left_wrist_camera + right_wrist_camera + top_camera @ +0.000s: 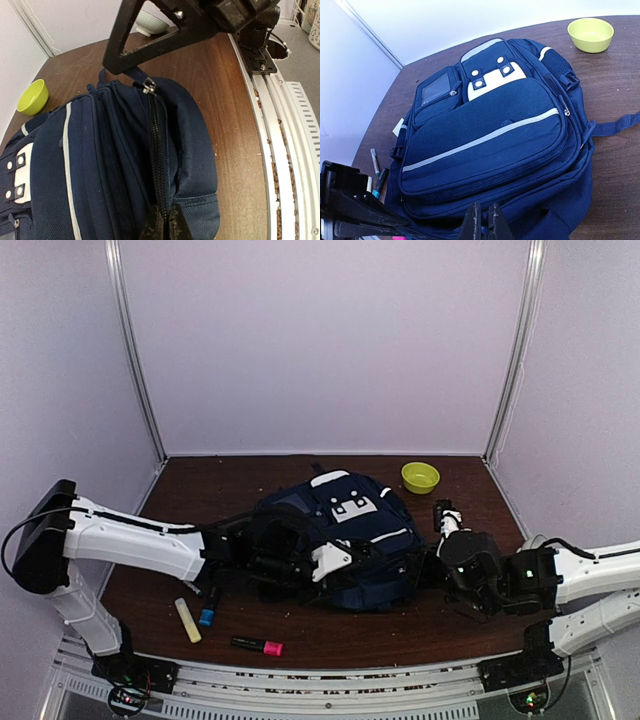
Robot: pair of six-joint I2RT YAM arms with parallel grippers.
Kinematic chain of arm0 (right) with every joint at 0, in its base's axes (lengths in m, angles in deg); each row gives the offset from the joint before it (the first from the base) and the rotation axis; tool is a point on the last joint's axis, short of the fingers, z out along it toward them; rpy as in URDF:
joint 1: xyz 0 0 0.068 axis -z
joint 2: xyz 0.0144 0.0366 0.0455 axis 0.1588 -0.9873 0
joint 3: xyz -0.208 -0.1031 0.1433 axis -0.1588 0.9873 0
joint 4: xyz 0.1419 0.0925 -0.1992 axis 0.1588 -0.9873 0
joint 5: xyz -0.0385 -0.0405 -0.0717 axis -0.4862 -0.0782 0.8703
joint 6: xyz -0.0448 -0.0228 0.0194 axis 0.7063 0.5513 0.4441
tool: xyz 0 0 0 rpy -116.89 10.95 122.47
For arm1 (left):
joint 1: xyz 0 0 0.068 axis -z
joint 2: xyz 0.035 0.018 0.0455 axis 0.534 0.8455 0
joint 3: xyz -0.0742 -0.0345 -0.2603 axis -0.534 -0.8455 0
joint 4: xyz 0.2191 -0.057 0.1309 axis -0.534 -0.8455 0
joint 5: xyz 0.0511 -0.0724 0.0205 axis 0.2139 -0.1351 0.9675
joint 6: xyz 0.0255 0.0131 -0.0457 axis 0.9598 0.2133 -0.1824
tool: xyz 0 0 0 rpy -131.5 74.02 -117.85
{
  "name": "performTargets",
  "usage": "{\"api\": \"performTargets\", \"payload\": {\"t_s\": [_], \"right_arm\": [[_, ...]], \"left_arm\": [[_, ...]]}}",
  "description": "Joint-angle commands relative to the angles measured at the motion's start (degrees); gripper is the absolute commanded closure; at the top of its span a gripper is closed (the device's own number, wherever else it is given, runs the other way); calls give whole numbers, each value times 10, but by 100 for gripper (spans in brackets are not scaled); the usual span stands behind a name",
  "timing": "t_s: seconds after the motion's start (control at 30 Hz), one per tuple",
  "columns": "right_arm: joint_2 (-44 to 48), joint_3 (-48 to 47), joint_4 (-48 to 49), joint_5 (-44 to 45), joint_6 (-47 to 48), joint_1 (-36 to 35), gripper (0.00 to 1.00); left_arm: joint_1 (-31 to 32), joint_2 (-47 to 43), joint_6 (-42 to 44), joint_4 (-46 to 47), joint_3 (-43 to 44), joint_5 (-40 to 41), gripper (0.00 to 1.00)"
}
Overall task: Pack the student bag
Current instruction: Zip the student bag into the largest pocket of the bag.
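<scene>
Lying flat near the middle of the desk [200,490], the bag [375,565] has its front pockets and white patches facing up. It is the largest thing on the surface.

The left arm reaches in from the left edge, and the left gripper [162,226] sits over the near part of the bag, around its middle. Its fingers are pressed together on the zipper [156,145] seam, pinching the navy fabric there. The zipper looks closed along the length that shows.

The right arm comes in from the right edge, with the right gripper [482,221] at the bag's right side. Its fingers are pressed together against the bag's edge, but it is not clear whether any fabric is caught between them. In the left wrist view, the right gripper hangs just above the pull [148,86] at the far end of the zipper.

A green bowl [420,477] stands near the back right corner, apart from the bag. Near the front left corner lie a yellow highlighter [187,620] and a blue marker [207,612], just beside each other. A pink marker [258,645] lies closer to the front edge.
</scene>
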Motion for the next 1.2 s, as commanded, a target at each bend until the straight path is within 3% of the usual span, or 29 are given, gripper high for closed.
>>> {"api": "performTargets", "payload": {"t_s": [0.0,0.43,0.8,1.1,1.17], "right_arm": [[13,27,-13,57,-17,7,100],[-5,51,21,51,-26,24,100],[-20,35,47,46,10,60,100],[-37,-12,75,12,71,93,100],[-35,-12,79,4,75,93,100]], "left_arm": [[-17,-86,-32,6,-38,26,100],[-63,-288,-52,-80,-118,29,100],[-95,-460,-132,-79,-183,49,100],[-98,-445,-146,-81,-194,44,100],[-98,-431,-146,-78,-192,37,95]]}}
